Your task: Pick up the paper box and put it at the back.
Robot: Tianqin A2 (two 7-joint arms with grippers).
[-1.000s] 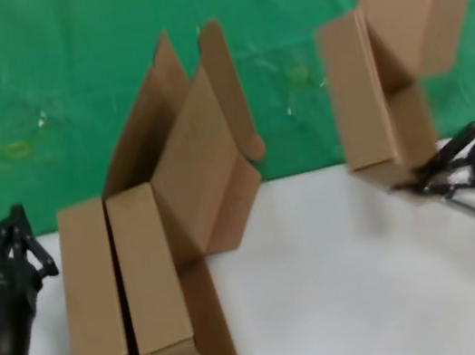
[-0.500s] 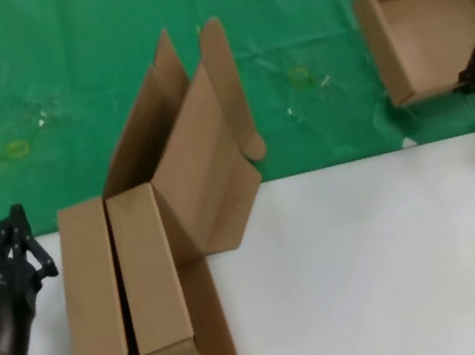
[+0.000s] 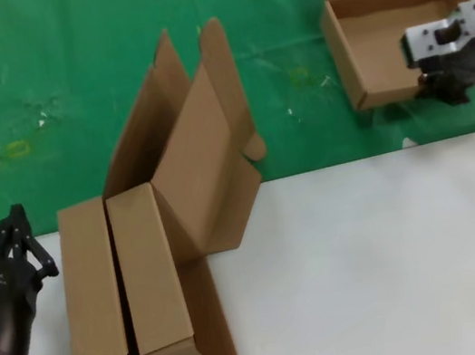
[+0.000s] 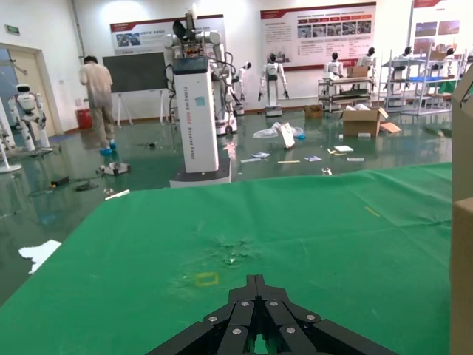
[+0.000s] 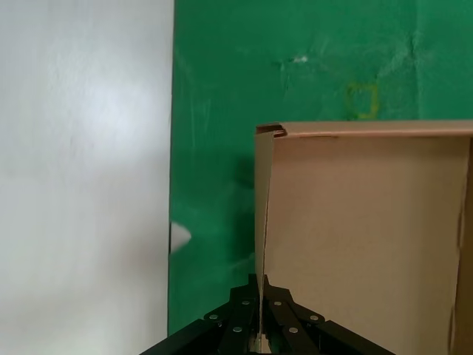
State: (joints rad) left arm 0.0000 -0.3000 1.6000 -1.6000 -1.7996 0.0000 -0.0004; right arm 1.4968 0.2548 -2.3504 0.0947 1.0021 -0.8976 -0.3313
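Observation:
An open brown paper box [image 3: 383,37] lies on the green cloth [image 3: 107,62] at the back right, its lid folded back. My right gripper [image 3: 439,87] is shut on the box's near wall; the right wrist view shows the thin cardboard wall [image 5: 261,222] pinched in the right gripper [image 5: 261,285]. Two more paper boxes [image 3: 156,265] stand side by side on the white tabletop [image 3: 372,264] at the left, lids raised. My left gripper [image 3: 13,221] is shut and empty, left of those boxes; the left wrist view shows it [image 4: 256,281] above the green cloth.
Small yellowish tape marks [image 3: 16,149] lie on the green cloth, one [image 3: 299,76] near the held box. The cloth's front edge meets the white tabletop across the middle of the head view.
My right gripper has carried the paper box from the cloth's front edge down and back onto the green cloth, turning it from tilted to lying flat and open. The left arm has not moved.

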